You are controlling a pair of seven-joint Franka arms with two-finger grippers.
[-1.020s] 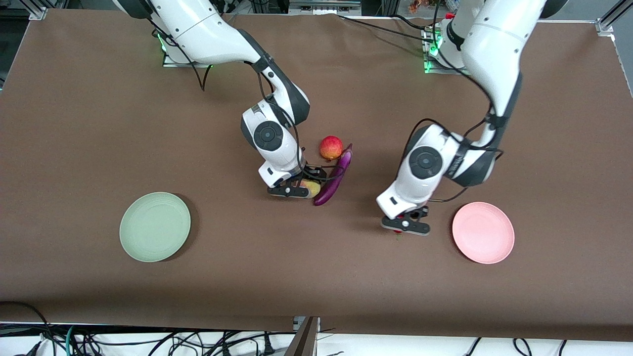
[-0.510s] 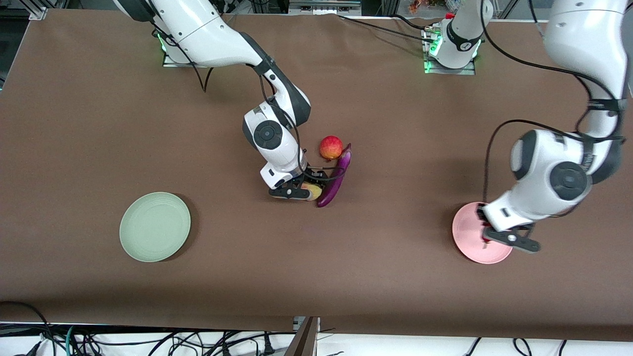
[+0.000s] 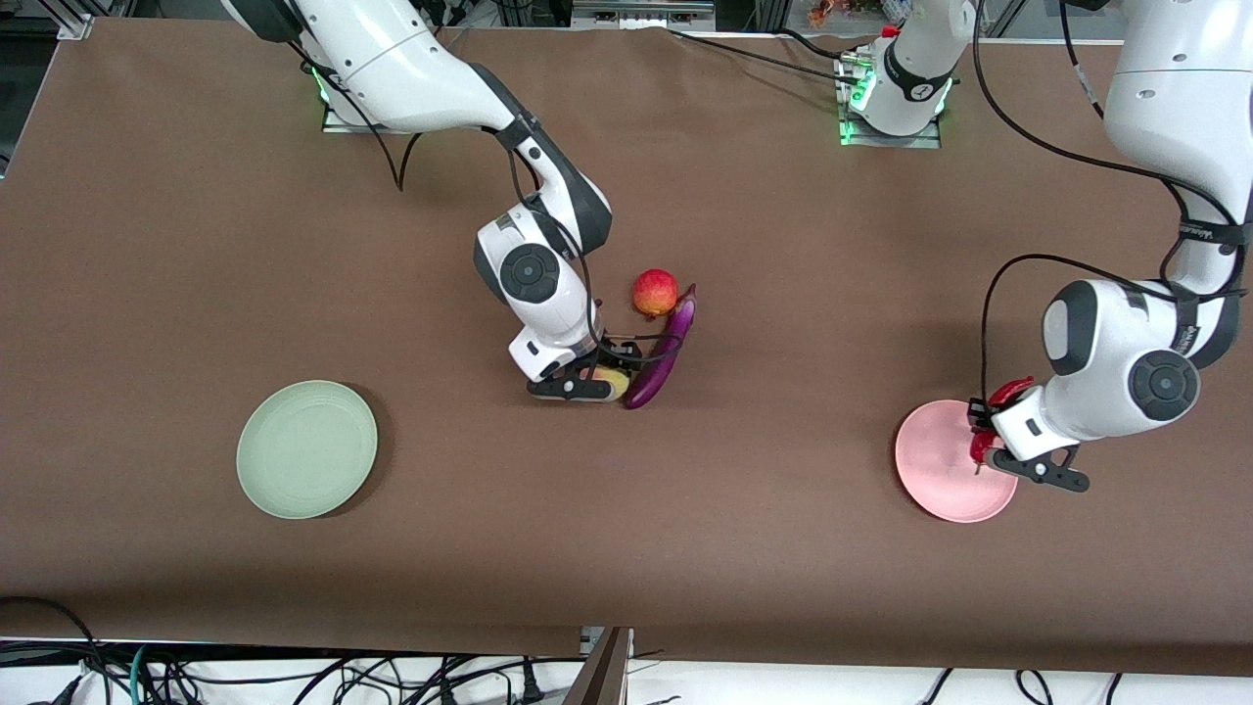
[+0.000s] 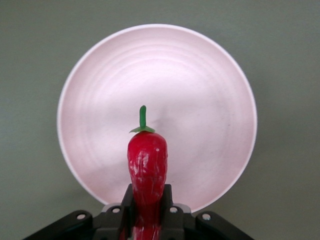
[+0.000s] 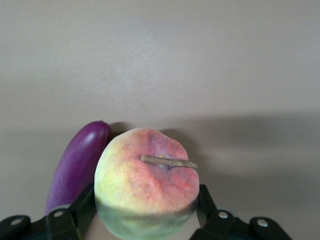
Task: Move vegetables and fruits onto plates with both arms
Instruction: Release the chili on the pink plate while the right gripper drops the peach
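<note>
Pink plate (image 3: 940, 468) bare; left gripper (image 3: 982, 452) jaws clamp chili (image 4: 147, 165) above it. Right gripper (image 3: 599, 382) jaws clamp peach (image 5: 146, 181).

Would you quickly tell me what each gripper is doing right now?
Left gripper: closed on the chili pepper, over the pink plate.
Right gripper: closed on the peach, beside the eggplant.

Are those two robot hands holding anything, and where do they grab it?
The left gripper holds the shiny red chili pepper by its lower end, over the pale pink plate. The right gripper grips the yellow-pink peach at its sides.
</note>
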